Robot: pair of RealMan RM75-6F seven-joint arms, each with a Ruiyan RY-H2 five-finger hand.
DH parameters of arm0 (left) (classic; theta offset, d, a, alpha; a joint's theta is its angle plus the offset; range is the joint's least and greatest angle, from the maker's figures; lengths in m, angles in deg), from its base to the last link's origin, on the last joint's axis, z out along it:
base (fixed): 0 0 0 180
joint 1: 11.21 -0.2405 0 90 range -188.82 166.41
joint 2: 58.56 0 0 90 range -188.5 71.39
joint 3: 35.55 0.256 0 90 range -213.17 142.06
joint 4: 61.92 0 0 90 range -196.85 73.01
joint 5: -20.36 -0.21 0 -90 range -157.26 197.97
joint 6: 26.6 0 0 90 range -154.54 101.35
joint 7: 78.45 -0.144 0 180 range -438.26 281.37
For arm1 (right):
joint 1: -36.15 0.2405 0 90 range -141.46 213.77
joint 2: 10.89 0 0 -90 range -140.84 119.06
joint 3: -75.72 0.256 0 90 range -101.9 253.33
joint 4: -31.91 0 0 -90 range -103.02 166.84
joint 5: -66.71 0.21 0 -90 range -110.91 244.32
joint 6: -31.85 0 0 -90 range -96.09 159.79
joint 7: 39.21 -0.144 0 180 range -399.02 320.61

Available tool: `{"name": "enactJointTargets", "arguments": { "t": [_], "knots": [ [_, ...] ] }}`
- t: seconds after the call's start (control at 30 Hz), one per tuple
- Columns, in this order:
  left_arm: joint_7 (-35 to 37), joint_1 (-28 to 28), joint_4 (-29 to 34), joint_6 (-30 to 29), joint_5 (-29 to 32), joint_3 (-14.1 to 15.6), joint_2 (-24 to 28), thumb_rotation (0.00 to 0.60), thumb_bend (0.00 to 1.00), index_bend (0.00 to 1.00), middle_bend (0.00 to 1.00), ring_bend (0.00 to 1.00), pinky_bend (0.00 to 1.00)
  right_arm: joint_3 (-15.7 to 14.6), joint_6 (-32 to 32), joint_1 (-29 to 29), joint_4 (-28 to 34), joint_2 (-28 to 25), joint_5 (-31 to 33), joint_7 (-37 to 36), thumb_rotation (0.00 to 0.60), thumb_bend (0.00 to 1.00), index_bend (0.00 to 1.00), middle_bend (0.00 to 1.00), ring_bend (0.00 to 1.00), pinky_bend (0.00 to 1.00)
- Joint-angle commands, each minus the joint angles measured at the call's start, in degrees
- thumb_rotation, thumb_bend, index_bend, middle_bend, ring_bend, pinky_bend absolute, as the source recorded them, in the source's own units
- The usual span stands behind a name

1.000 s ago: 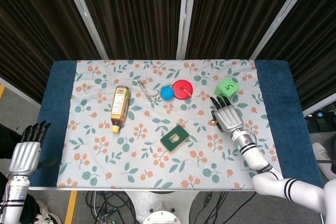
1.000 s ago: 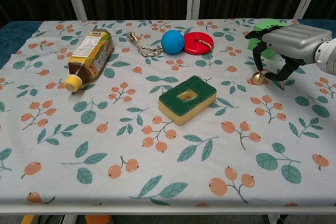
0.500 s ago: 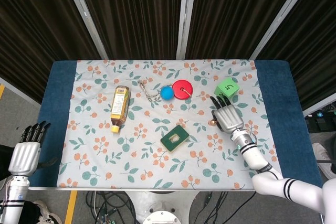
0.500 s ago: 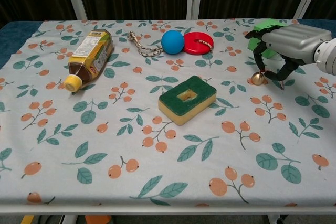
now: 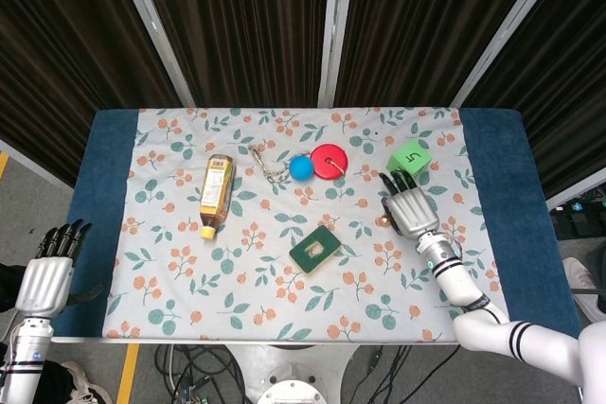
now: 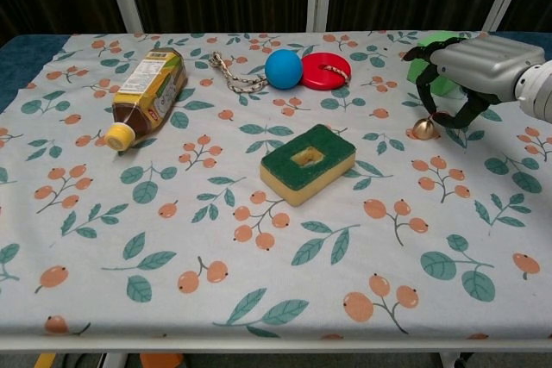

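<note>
At the counter's [image 6: 103, 316] right side, our right hand [image 6: 470, 71] hovered palm-down, thumb and index fingertips pinched together at the top of a small bell [image 6: 423, 128] beside the green cube [image 5: 410, 156], holding it. Our left hand [image 5: 44, 276] hung off the counter, fingers straight, empty.

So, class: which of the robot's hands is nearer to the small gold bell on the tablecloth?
The right. The right hand arches just over the gold bell, fingertips pinched at its top. The left hand hangs off the table's opposite edge, far beyond the bottle.
</note>
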State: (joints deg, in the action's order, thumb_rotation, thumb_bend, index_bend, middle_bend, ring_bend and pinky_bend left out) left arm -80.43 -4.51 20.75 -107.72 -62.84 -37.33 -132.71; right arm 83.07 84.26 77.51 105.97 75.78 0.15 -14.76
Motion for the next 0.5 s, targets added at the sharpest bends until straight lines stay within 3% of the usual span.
{"name": "enactJointTargets", "arguments": {
  "t": [0.03,0.37,0.5],
  "knots": [
    [0.0,0.0,0.0,0.1,0.0,0.0,0.1,0.600,0.00,0.00,0.00,0.00,0.01,0.5,1.4,-0.4,0.7,-0.6,-1.0,-1.1,0.600,0.36,0.70,0.09,0.00,0.00],
    [-0.7,0.3,0.6,0.2,-0.3,0.1,0.1,0.600,0.00,0.00,0.00,0.00,0.01,1.4,8.0,-2.8,7.1,-6.5,-5.6,-3.7,0.600,0.39,0.74,0.13,0.00,0.00],
    [-1.2,0.5,0.9,0.5,-0.4,0.1,0.0,0.600,0.00,0.00,0.00,0.00,0.01,0.2,7.6,-3.5,10.5,-8.9,-8.0,-6.7,0.600,0.39,0.75,0.13,0.00,0.00]
  ]
}}
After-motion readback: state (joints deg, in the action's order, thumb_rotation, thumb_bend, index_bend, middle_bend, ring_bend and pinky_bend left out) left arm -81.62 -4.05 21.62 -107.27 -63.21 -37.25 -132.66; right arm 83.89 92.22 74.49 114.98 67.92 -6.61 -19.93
